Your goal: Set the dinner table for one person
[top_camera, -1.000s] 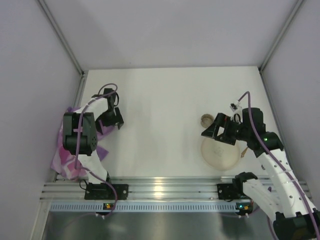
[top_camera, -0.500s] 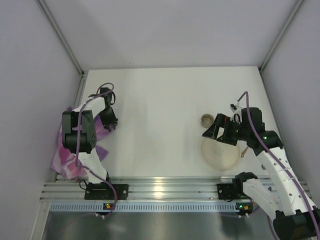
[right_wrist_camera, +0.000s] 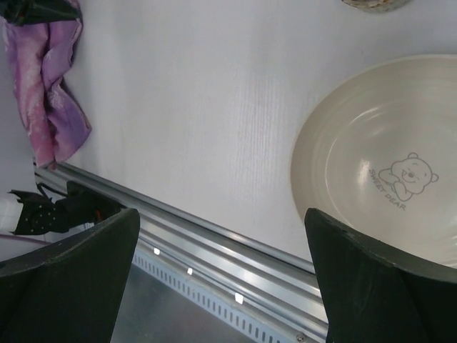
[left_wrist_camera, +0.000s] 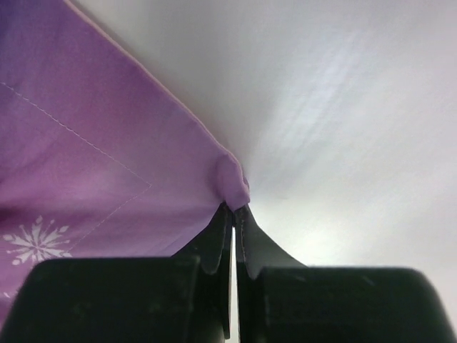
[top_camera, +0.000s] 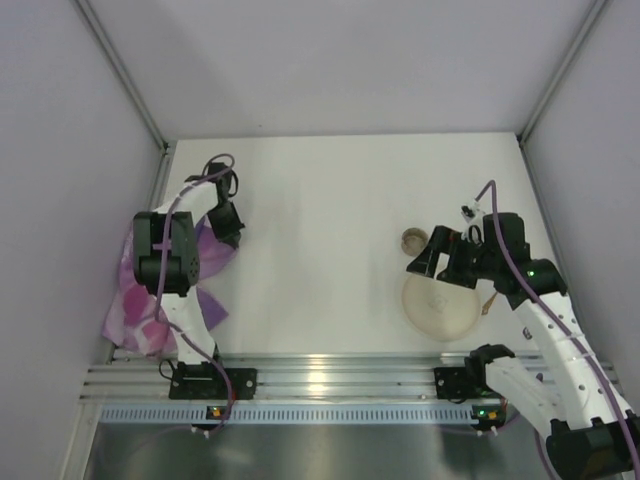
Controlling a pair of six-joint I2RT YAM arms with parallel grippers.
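One placemat (left_wrist_camera: 107,143) corner nipped in left pincer (left_wrist_camera: 233,216); right pincer (right_wrist_camera: 221,236) agape.

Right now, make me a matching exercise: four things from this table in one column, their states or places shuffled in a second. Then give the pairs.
Things:
1. left hand
2. right hand
3. purple placemat
4. bear-print plate

States or places:
A. wide open, holding nothing
B. bunched up at the left edge of the table
C. shut on a corner of cloth
D. lying flat on the right side, close to the rail

Pairs: 1-C, 2-A, 3-B, 4-D
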